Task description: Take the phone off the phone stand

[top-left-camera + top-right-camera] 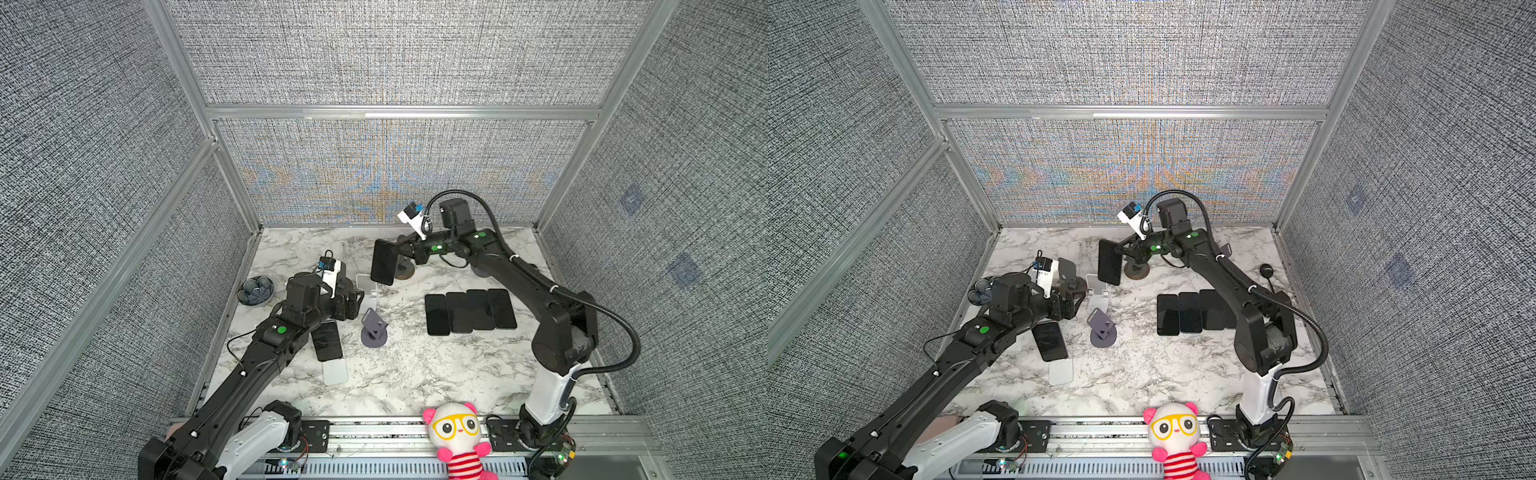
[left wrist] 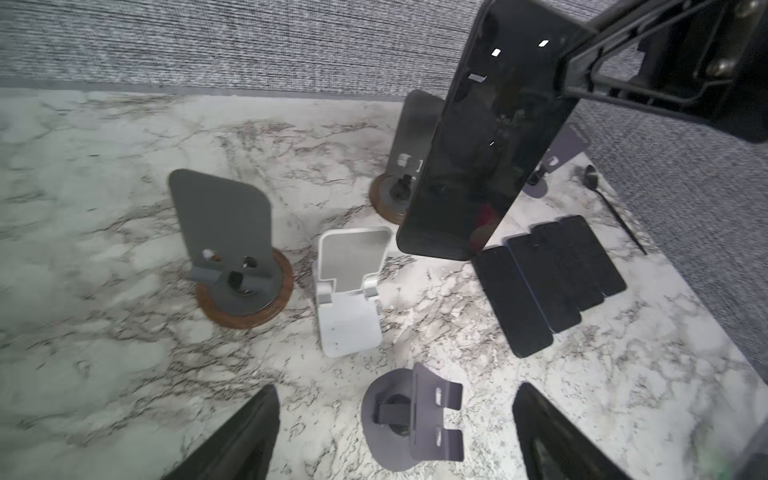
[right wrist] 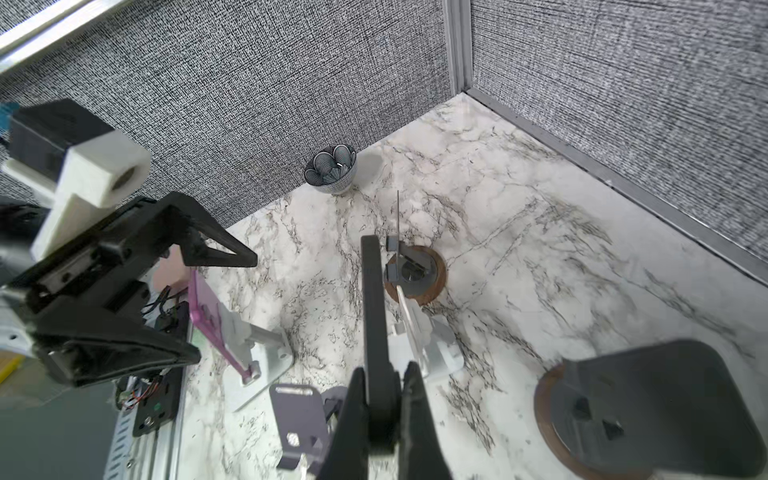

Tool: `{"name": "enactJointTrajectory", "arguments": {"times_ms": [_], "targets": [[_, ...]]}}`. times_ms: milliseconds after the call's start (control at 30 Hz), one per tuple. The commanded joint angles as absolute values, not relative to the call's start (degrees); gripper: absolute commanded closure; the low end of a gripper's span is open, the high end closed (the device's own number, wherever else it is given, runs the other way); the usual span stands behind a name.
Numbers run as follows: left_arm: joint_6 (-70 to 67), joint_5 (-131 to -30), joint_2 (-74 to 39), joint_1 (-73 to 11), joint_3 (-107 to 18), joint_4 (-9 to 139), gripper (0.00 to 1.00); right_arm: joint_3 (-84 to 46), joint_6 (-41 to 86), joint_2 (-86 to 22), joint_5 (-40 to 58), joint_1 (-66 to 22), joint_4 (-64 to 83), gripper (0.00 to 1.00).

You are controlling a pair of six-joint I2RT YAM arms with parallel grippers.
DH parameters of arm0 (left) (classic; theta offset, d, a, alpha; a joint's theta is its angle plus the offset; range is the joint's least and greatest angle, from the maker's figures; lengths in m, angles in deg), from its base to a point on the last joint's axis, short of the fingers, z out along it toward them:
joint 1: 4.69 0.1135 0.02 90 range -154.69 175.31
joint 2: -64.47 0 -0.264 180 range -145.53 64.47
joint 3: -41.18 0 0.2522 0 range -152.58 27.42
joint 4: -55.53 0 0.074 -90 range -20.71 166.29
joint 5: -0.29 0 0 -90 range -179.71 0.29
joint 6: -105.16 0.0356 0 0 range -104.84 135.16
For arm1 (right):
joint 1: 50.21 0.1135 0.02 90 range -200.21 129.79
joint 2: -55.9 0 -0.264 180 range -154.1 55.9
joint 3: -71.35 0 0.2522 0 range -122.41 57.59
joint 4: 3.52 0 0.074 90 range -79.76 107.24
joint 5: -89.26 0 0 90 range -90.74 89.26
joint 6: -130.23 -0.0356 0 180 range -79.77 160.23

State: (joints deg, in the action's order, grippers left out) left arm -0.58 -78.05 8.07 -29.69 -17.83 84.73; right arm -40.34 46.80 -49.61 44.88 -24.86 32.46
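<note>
Glossy phone (image 2: 486, 145) — smooth marble-look table (image 2: 104, 187), wooden-based matt phone stand (image 3: 636, 382).

Right gripper (image 2: 571, 72) holds black phone (image 2: 490, 145) aloft near white stand (image 2: 349, 307).

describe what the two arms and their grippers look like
Both arms are black with a white lowest segment: left arm, right arm. Each carries round green dots near the wrist and a white camera mount. A ribbed black cable hose loops along the right arm. The left gripper and right gripper have black tapered fingers.
</note>
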Motion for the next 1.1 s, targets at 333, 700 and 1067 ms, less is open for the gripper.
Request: {"name": "enactJointTrajectory", "arguments": {"times_ms": [333,700,1067], "targets": [[0.98,-47.69,-7.04,-29.59,-24.56,70.33,0.42,-30.57,59.19,-38.84,59.65,-29.68,51.72,1.0],[-6.97,-38.79,-13.15,-29.83,-23.09,59.88,0.42,-24.51,56.74,-36.97,64.65,-29.76,43.05,1.0],[-8.62,-35.6,-14.93,-31.33,-22.42,57.33,0.51,-24.55,53.4,-38.15,67.09,-30.57,37.17,1.0]]}}
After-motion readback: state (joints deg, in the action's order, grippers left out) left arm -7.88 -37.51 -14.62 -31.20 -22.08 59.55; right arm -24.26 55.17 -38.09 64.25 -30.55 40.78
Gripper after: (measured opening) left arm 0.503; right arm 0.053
